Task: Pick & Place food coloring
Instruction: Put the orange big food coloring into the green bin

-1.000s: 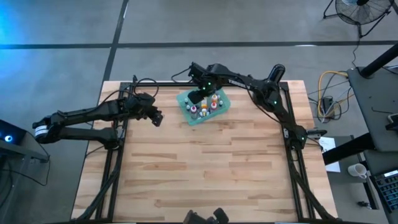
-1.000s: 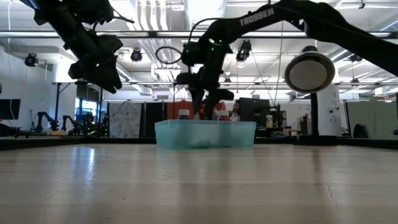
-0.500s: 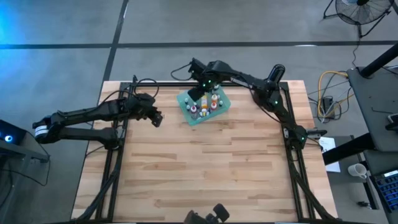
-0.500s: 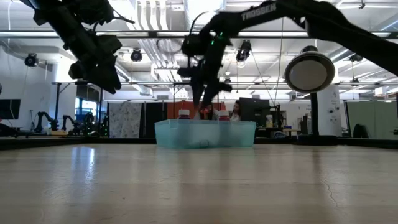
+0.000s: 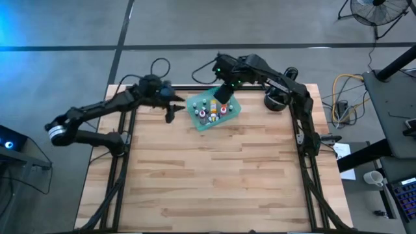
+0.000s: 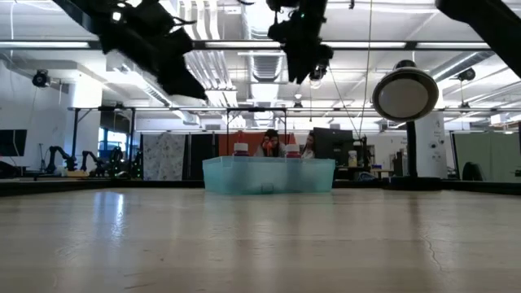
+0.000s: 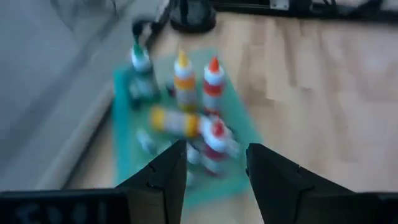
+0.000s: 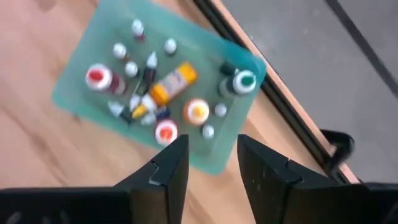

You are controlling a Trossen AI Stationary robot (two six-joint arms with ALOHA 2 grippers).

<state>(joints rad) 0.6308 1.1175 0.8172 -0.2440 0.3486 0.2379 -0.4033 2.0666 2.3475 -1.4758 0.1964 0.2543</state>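
The food coloring [image 5: 213, 110] is a cluster of small white-capped bottles in a translucent teal tray [image 5: 233, 117] at the table's far middle. Some stand upright and a yellow-orange one [image 8: 169, 81] lies on its side. My right gripper [image 5: 223, 96] hangs high above the tray, pointing steeply down, open [image 8: 213, 146] with nothing between its fingers. My left gripper [image 5: 170, 116] hovers just left of the tray, aimed at the bottles [image 7: 186, 93]. It is open [image 7: 216, 149] and empty. In the low view both grippers are well above the tray [image 6: 269, 175].
A black round lamp-like device [image 5: 274, 101] stands right of the tray at the far edge, seen large in the low view [image 6: 404, 94]. The black frame rails run along the table's far edge [image 8: 261, 81] and both sides. Bare wood lies between the tray and the near edge.
My right gripper has risen from down among the bottles to high above the tray, drifting a little right, with nothing in it. My left gripper has swung toward the far edge and right, closer to the tray, rolling as it went. The bottles and tray have stayed put.
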